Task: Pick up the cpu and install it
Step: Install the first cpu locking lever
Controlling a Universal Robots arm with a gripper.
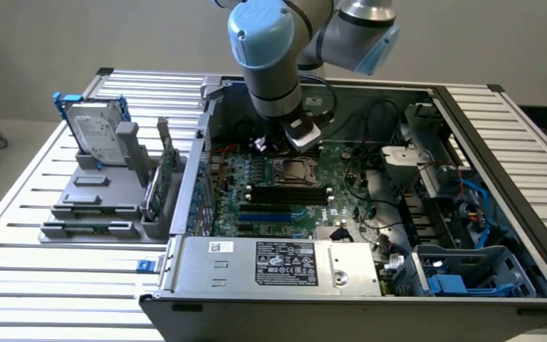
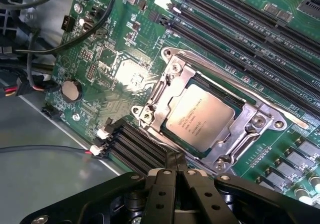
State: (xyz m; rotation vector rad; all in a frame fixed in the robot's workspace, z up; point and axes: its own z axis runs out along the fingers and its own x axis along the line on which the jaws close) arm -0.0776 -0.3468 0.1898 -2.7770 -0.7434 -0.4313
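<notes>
In the wrist view the gripper (image 2: pixel 176 165) sits at the bottom centre of the frame, its two black fingers (image 2: pixel 161 194) pressed together and holding nothing. Just past the fingertips lies the cpu (image 2: pixel 200 117), mid-frame, seated flat in the metal-framed socket (image 2: pixel 260 121), with the frame's edges close around all four sides. Black memory slots (image 2: pixel 145 146) run right beside the socket's near edge, and more slots line its far side toward the upper right.

In the exterior view the arm (image 1: pixel 266 50) reaches down from the top centre into the open computer case (image 1: pixel 501 128). Open motherboard (image 1: pixel 283 192) lies below it. A hard drive (image 1: pixel 97 132) stands at the upper left, well apart.
</notes>
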